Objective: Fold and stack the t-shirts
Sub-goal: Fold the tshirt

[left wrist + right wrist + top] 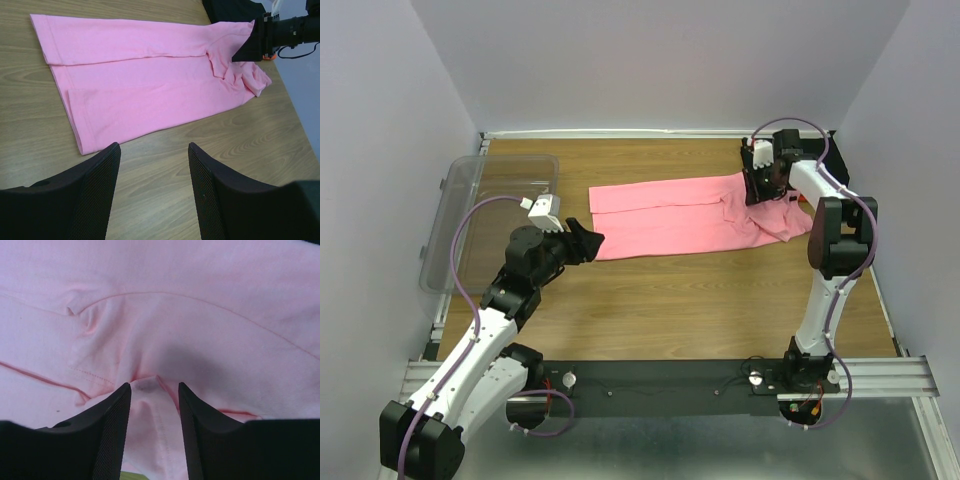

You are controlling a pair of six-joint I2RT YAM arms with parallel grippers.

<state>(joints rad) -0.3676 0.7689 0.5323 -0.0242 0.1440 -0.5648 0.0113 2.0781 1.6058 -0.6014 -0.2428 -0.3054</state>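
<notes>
While the left pincer [588, 238] hangs above the bench [700, 300] with its jaws wide and nothing between them, the pink t-shirt [670, 215] lies flat just ahead of its fingertips. The hem end is nearest, and the long edges are turned in lengthwise. At the shirt's other end the right pincer [760, 185] sits down on the collar and sleeve area. Its jaws stand partly apart with a ridge of pink cloth between them; whether they pinch it I cannot tell. A clear plastic tub [490, 215] stands to the left pincer's left, apart from the shirt.
</notes>
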